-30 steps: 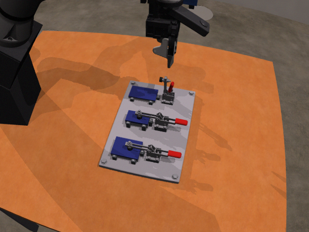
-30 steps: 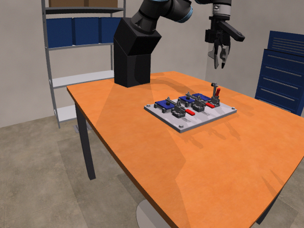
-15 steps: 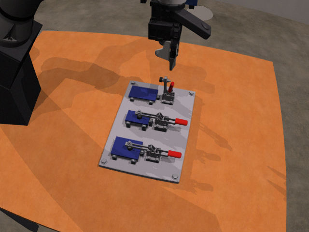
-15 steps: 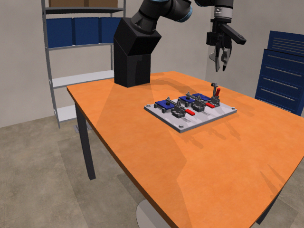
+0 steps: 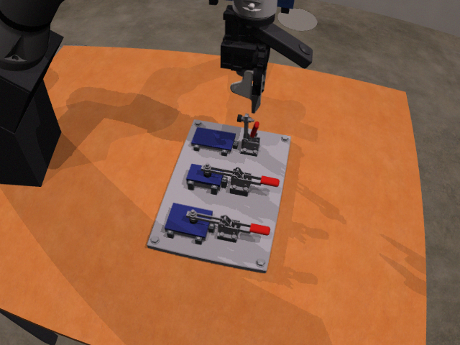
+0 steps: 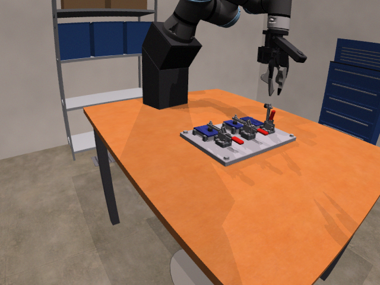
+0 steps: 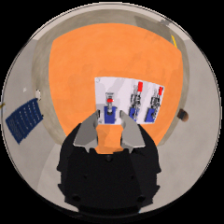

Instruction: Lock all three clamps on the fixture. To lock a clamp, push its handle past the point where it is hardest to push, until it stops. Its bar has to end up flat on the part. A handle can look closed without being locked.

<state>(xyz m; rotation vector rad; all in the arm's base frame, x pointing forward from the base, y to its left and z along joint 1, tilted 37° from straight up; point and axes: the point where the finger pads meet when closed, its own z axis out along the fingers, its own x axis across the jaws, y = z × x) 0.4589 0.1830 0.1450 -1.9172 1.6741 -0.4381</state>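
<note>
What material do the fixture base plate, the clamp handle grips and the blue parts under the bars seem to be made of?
Base plate: probably bare metal, pale grey with soft reflections and bolts at its corners.
Handle grips: likely a rubber or plastic sleeve, solid red and matte, over grey metal levers.
Blue parts: flat, evenly dark blue slabs; painted metal or plastic, the look leaves it open.
</note>
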